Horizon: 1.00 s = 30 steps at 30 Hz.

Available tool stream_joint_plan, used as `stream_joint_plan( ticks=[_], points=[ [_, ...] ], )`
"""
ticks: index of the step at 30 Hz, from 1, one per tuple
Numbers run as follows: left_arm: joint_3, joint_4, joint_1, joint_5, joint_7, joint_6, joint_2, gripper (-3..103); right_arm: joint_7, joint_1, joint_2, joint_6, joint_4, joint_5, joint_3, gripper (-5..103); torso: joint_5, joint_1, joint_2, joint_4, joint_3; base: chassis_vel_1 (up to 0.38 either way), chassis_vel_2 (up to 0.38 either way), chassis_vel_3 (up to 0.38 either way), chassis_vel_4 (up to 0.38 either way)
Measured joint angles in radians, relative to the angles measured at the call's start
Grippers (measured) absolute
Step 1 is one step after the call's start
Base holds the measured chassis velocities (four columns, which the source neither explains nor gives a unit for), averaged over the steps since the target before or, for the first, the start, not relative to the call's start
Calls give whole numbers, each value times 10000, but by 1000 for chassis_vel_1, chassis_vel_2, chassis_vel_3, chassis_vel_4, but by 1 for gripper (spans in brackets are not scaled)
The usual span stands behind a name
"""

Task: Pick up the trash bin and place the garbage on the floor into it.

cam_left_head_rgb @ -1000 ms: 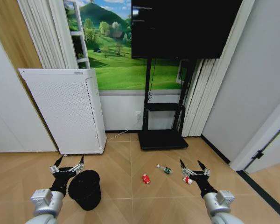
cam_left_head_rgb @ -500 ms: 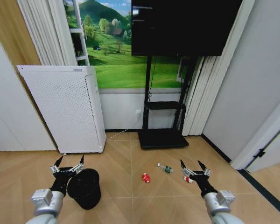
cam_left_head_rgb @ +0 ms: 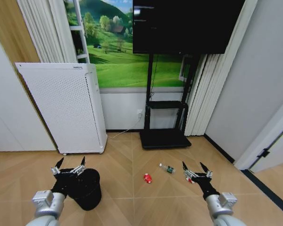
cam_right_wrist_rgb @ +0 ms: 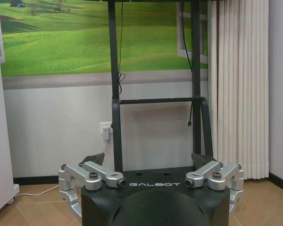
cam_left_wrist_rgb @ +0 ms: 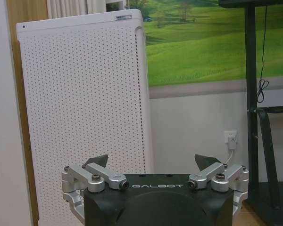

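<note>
Standing on the floor (cam_left_head_rgb: 132, 207) near the left hand (cam_left_head_rgb: 68, 166) is the trash bin (cam_left_head_rgb: 87, 190), a small round black basket made of fine mesh, a bit narrower at the bottom. The left hand is held high above the floor, its two dark pointed fingers spread wide with nothing between them. The right hand (cam_left_head_rgb: 195, 168) is held high on the other side, also spread wide and holding nothing.

The garbage lies on the floor between the two hands, to the right of the bin. A small red can (cam_left_head_rgb: 147, 178) lies on its side, well apart from the bin. A tiny clear bottle (cam_left_head_rgb: 167, 168) with a green label lies a bit farther back. A red and white packet (cam_left_head_rgb: 189, 179) lies on the floor well below the right hand's fingers, partly hidden by them.

The floor is light brown wood, laid in a zigzag pattern, smooth and a little shiny. Behind the bin stands a tall white box (cam_left_head_rgb: 63, 108) with flat sides full of tiny round holes. In the left wrist view the box (cam_left_wrist_rgb: 85, 117) stands right behind the hand (cam_left_wrist_rgb: 153, 162). A big black screen (cam_left_head_rgb: 184, 26) sits on a black metal stand (cam_left_head_rgb: 165, 117). The wall behind shows a picture of green hills (cam_left_head_rgb: 118, 61). Long white curtains (cam_left_head_rgb: 205, 94) hang at the right, and in the right wrist view (cam_right_wrist_rgb: 238, 89) too.
</note>
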Motion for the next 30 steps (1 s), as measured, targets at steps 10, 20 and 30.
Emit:
stream_joint_plan(
  ticks=[10, 20, 30],
  points=[
    [-18, 11, 8, 10, 2, -22, -9, 100, 7, -6, 4, 3, -37, -5, 6, 100, 0, -91, -425, 0, -333, 0, 0, 0, 0],
    [-8, -2, 48, 65, 21, -43, -56, 100, 11, -16, -12, 23, -55, 9, 35, 100, 0, -158, -793, 0, -636, 0, 0, 0, 0],
    [-22, 6, 64, 87, 22, -71, -59, 100, 11, -6, -13, 32, -58, 14, 22, 100, 0, -218, -1304, 0, -1086, 0, 0, 0, 0]
  ],
)
